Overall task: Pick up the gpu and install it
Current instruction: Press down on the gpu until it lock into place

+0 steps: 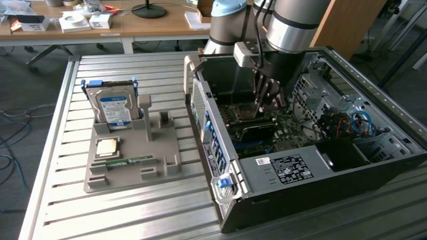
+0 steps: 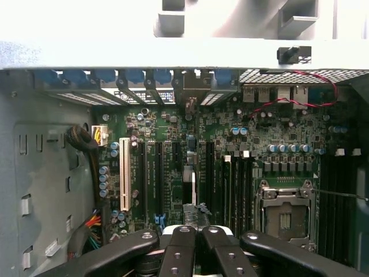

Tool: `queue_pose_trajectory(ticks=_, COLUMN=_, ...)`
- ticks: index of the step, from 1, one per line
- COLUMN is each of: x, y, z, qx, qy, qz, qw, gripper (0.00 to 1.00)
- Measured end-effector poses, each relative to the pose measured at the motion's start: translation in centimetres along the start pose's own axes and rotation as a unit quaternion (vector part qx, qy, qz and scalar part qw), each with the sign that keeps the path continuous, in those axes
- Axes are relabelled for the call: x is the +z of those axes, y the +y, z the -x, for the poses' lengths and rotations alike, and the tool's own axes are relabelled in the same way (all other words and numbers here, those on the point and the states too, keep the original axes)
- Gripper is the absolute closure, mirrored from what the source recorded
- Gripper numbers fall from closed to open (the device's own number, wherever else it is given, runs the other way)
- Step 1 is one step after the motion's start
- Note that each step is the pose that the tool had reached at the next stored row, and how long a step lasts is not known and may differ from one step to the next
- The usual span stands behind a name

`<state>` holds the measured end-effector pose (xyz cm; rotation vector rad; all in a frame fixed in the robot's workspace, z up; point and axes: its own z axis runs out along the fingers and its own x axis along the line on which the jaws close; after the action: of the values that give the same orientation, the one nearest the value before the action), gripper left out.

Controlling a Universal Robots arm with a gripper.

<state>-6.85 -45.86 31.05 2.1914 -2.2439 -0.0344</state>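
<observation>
A robot arm reaches down into an open computer case (image 1: pixel 320 150) lying on a slatted metal table (image 1: pixel 133 215), its gripper (image 1: pixel 267 102) low over the green motherboard (image 2: pixel 173 150). In the wrist view the black fingers (image 2: pixel 179 254) are pressed together on a thin dark card seen edge-on, which appears to be the gpu (image 2: pixel 189 190), standing upright among the expansion slots, though whether it is fully seated is hard to tell. Toward the exterior view's left, a grey holder (image 1: pixel 133 155) carries a hard drive (image 1: pixel 115 107), a processor chip (image 1: pixel 108 147) and a memory stick (image 1: pixel 122 162).
</observation>
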Motion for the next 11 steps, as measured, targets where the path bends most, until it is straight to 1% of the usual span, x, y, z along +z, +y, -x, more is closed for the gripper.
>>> queue_pose_trajectory(ticks=7, x=0.67, y=-0.01, z=-0.01, qx=0.000, qy=0.0000, qz=0.0000, qw=1.0000, gripper=0.89)
queue_pose_trajectory(ticks=11, x=0.71, y=-0.01, z=-0.01, qx=0.000, qy=0.0001, qz=0.0000, qw=1.0000, gripper=0.89)
